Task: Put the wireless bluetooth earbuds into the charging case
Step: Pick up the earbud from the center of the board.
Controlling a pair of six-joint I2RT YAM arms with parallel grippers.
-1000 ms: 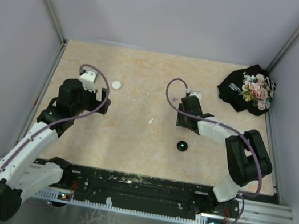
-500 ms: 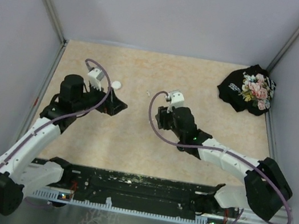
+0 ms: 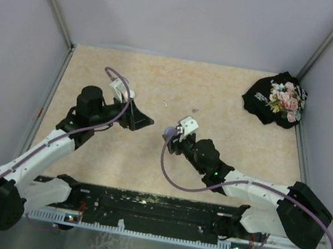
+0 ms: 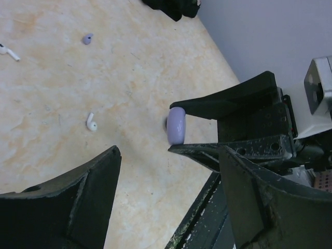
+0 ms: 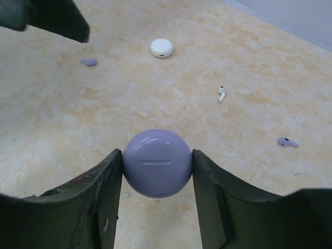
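Observation:
My right gripper (image 5: 157,155) is shut on a round lavender charging case (image 5: 157,163), its lid closed, held well above the table near the middle (image 3: 169,131). My left gripper (image 4: 170,150) is open and empty, its fingers pointing at the case (image 4: 176,125) from the left, a short gap away. Loose earbuds lie on the table: a white earbud (image 4: 91,122), a purple earbud (image 4: 87,38) and another white earbud (image 4: 8,51) farther off. The right wrist view shows a purple earbud (image 5: 287,141), a white earbud (image 5: 221,93) and a second purple earbud (image 5: 88,61).
A closed round white case (image 5: 162,47) sits on the table beyond the lavender one. A black cloth with a flower print (image 3: 277,99) lies at the back right corner. Grey walls enclose the table on three sides.
My right gripper carried the lavender case left and up, to the table's middle. My left gripper swung right toward it and its jaws narrowed a little.

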